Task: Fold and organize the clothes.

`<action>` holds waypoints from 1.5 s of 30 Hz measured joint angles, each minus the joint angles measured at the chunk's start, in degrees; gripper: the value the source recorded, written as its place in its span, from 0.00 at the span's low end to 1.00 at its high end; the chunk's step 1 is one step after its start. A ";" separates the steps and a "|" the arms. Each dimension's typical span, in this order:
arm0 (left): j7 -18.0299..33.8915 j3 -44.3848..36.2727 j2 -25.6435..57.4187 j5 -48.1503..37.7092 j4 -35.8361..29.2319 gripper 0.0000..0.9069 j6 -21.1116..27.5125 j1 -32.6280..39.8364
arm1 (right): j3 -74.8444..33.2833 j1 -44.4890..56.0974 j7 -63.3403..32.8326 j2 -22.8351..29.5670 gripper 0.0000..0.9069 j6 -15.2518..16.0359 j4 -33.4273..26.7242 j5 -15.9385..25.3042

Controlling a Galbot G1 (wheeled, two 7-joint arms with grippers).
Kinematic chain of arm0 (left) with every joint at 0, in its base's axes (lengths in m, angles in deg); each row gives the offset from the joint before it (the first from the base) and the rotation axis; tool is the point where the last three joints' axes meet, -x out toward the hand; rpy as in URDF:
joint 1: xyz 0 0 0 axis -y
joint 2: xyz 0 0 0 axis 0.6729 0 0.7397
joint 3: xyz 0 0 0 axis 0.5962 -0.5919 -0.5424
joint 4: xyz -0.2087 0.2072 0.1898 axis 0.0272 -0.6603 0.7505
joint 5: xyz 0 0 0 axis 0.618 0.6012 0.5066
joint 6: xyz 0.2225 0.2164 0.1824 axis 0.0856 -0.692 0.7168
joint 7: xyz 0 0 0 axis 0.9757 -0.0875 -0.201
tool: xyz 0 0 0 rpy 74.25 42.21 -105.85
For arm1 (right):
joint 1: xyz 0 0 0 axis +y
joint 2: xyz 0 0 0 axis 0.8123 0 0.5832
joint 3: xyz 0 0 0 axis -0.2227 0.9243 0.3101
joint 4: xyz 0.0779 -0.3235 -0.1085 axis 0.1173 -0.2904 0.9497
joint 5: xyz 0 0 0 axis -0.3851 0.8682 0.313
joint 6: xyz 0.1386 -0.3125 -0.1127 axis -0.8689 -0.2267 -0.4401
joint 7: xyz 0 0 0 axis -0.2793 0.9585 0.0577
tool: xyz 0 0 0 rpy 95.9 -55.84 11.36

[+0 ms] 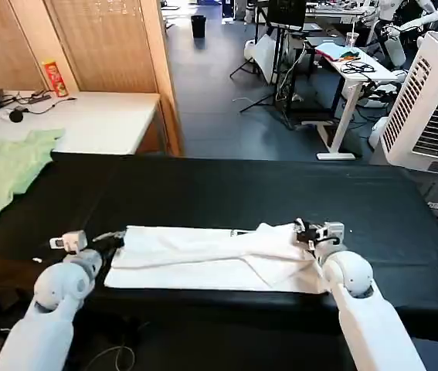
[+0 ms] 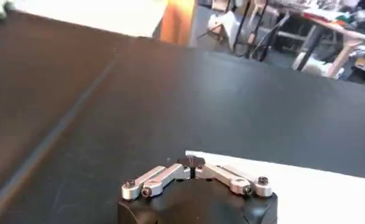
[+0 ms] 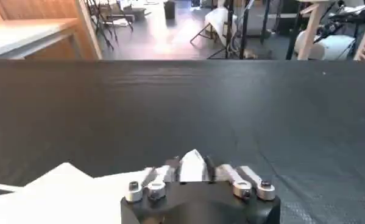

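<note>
The white T-shirt [image 1: 203,255] lies folded into a long flat band across the near part of the black table [image 1: 242,185]. My left gripper [image 1: 113,240] is at the band's left end. In the left wrist view it [image 2: 192,163] is shut, its black pads meeting right on the corner of the T-shirt [image 2: 316,189]. My right gripper [image 1: 305,229] is at the band's right end, where the cloth bunches upward. The right wrist view shows it [image 3: 192,167] shut on a raised peak of the T-shirt [image 3: 48,195].
A pale green garment [image 1: 6,166] hangs over the table's far left corner. Behind it is a white side table [image 1: 103,120] with a red can [image 1: 52,77] and cables. A white air cooler [image 1: 435,100] stands at the far right.
</note>
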 joint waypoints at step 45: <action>0.21 -1.81 -2.44 -3.19 2.03 0.00 2.36 2.82 | -2.20 2.20 0.61 4.20 0.08 -0.96 0.26 2.68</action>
